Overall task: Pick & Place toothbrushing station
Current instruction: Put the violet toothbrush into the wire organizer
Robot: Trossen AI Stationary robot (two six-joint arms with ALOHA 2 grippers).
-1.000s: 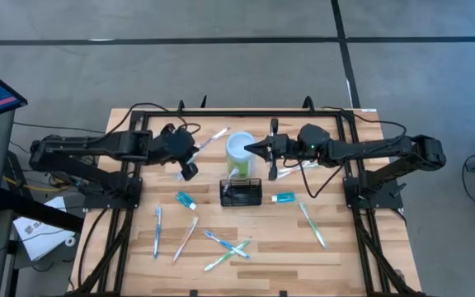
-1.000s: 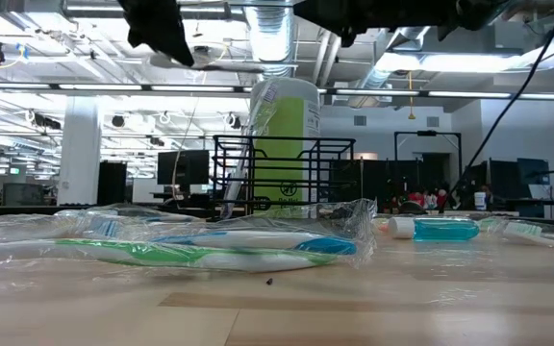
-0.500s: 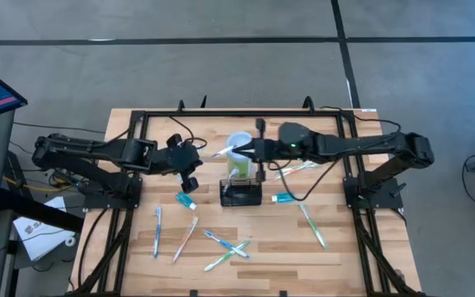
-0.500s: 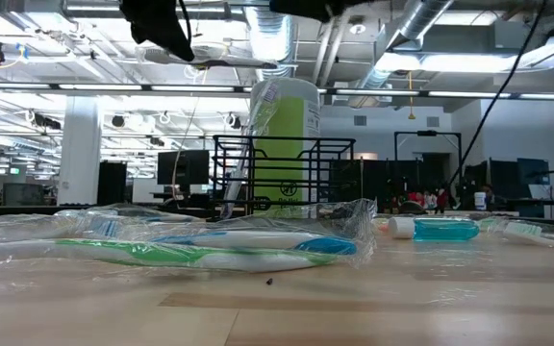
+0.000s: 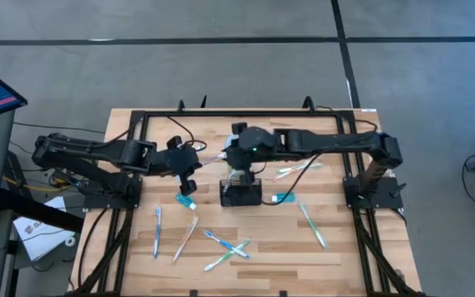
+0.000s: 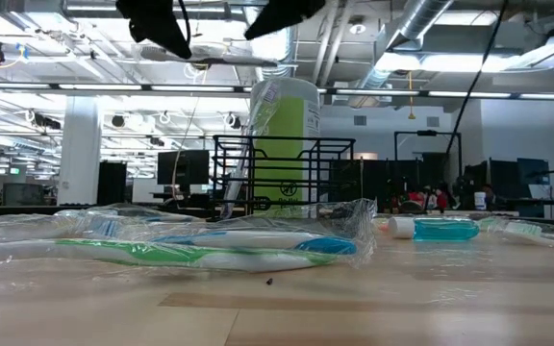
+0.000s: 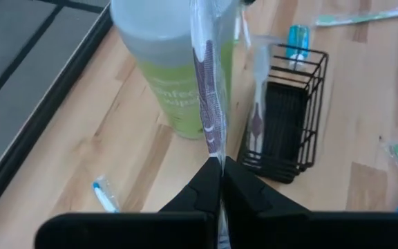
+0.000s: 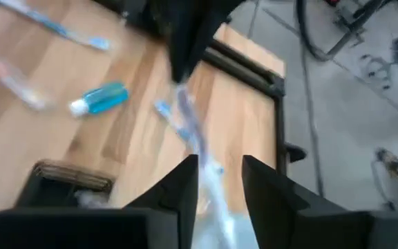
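floor (image 5: 221,66): grey concrete, dark seams | ceiling (image 6: 46,38): ducts, strip lights — open hall | table (image 5: 336,247): pale wood

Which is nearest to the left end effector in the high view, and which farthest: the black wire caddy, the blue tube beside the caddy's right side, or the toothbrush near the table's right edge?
From the left end effector:
1. Black wire caddy, at table centre, nearest.
2. Blue tube, just beyond the caddy's right side.
3. Toothbrush, toward the table's right edge, farthest.

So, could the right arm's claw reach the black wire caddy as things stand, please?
Probably yes: the right claw hovers just behind the caddy. The green wipes tub stands close behind it, and a wrapped toothbrush stretches between both claws.
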